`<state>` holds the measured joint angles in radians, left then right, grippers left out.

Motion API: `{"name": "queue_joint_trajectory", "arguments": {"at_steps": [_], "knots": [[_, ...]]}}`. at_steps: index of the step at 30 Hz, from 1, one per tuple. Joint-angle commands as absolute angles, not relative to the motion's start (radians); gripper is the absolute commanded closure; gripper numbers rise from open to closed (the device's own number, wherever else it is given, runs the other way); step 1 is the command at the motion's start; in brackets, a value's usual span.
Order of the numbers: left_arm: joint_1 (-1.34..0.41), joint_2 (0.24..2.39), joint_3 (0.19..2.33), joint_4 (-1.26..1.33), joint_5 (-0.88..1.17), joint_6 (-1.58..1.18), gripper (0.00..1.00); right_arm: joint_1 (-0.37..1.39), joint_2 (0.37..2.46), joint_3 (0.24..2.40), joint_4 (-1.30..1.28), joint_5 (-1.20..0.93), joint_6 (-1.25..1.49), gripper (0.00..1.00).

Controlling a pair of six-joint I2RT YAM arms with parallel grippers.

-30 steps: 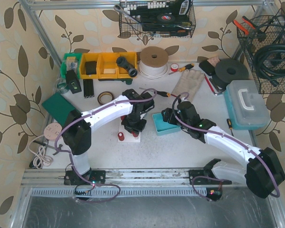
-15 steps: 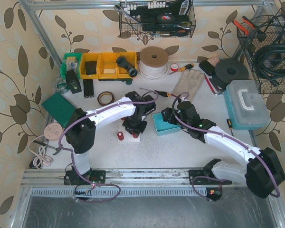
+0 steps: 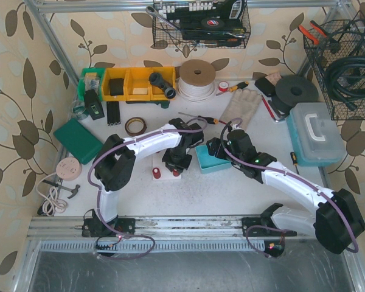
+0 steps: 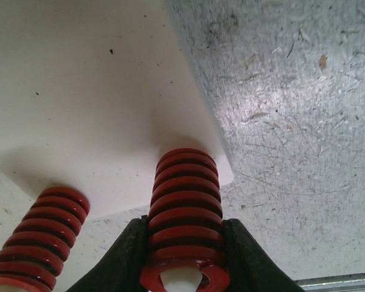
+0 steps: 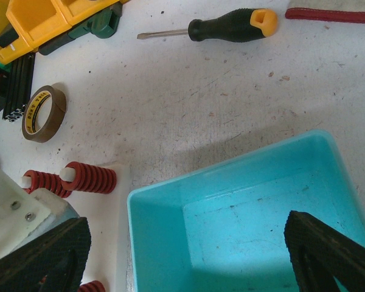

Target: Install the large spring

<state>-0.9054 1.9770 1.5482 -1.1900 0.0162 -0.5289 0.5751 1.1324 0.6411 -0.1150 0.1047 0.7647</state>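
Note:
My left gripper (image 4: 184,258) is shut on a large red spring (image 4: 184,201). The spring stands over a white peg at the corner of the white base plate (image 4: 97,91). A second red spring (image 4: 45,243) stands on the plate just to its left. From above, the left gripper (image 3: 177,162) sits over the plate with a red spring (image 3: 156,174) beside it. My right gripper (image 5: 188,255) hangs open over the teal tray (image 5: 249,219), holding nothing. Its view shows two red springs (image 5: 88,177) on the plate's edge.
A black-handled screwdriver (image 5: 231,24) and a roll of brown tape (image 5: 44,112) lie behind the plate. Yellow bins (image 3: 134,82), a wire spool (image 3: 198,76), a glove (image 3: 240,109) and a teal toolbox (image 3: 316,134) ring the work area.
The left arm's elbow has swung in to the right and its gripper has shifted slightly right over the plate, still shut on the spring. The right arm has not moved.

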Motion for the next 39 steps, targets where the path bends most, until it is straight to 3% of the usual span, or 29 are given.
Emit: {"name": "queue_joint_trajectory", "arguments": {"at_steps": [1,6,10,13,15,22,28,33,36,39], "knots": [[-0.911,1.981,1.607,-1.186,-0.021,-0.558,1.00,0.578,1.131,0.623,-0.101,0.115,0.752,0.14],[-0.911,1.978,1.608,-1.181,-0.038,-0.567,0.98,0.578,1.128,0.623,-0.101,0.116,0.753,0.14],[-0.910,1.966,1.612,-1.187,-0.042,-0.569,0.63,0.578,1.125,0.620,-0.098,0.118,0.753,0.14],[-0.910,1.955,1.620,-1.201,-0.054,-0.569,0.44,0.579,1.120,0.617,-0.097,0.120,0.755,0.14],[-0.910,1.947,1.629,-1.209,-0.063,-0.571,0.38,0.578,1.118,0.615,-0.095,0.121,0.755,0.14],[-0.911,1.889,1.674,-1.251,-0.120,-0.581,0.27,0.578,1.101,0.605,-0.093,0.131,0.756,0.13],[-0.910,1.699,1.614,-1.192,-0.223,-0.592,0.25,0.580,1.097,0.611,-0.098,0.149,0.751,0.12],[-0.882,1.379,1.521,-1.092,-0.449,-0.536,0.23,0.579,1.068,0.672,-0.193,0.254,0.676,0.10],[-0.854,1.137,1.403,-0.966,-0.707,-0.422,0.21,0.577,1.026,0.753,-0.263,0.472,0.552,0.06],[-0.851,0.877,1.177,-0.651,-0.954,-0.249,0.20,0.577,0.986,0.765,-0.205,0.700,0.392,0.04]]}}
